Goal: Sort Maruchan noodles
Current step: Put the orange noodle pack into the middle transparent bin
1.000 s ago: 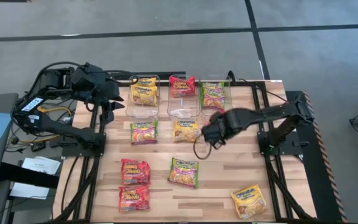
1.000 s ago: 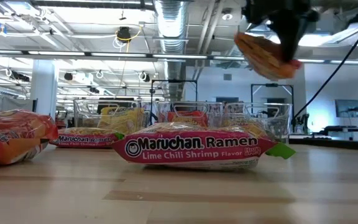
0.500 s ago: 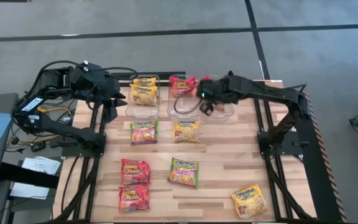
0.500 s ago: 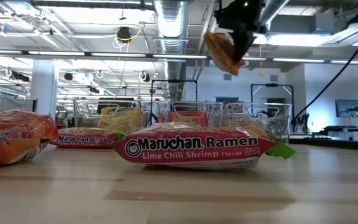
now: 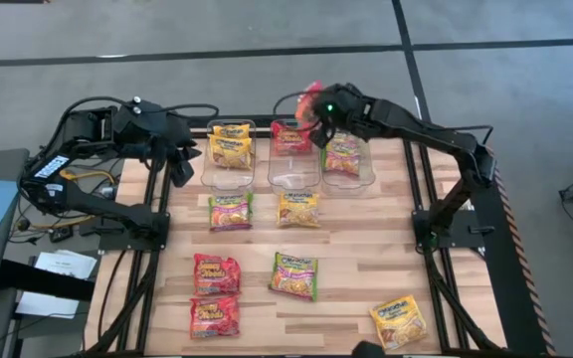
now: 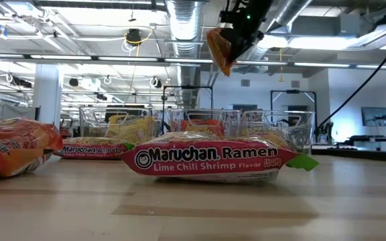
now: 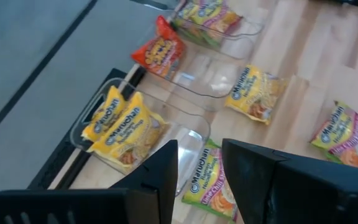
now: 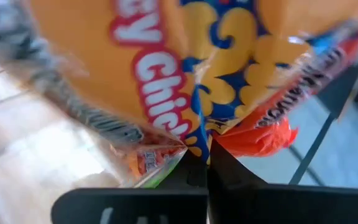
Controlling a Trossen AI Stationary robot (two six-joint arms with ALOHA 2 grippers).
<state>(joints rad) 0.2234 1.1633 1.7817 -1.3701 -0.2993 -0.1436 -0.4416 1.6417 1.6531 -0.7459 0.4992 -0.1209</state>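
While clamped in the right tool (image 5: 318,109), the red packet (image 6: 220,48) hangs long axis tilted downward.

Grey floor (image 5: 267,40) — silver ceiling duct (image 6: 186,20), bright strip lights.

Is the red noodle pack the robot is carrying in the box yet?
Not yet. The right tool holds the red pack up in the air, above the back edge of the middle bin.
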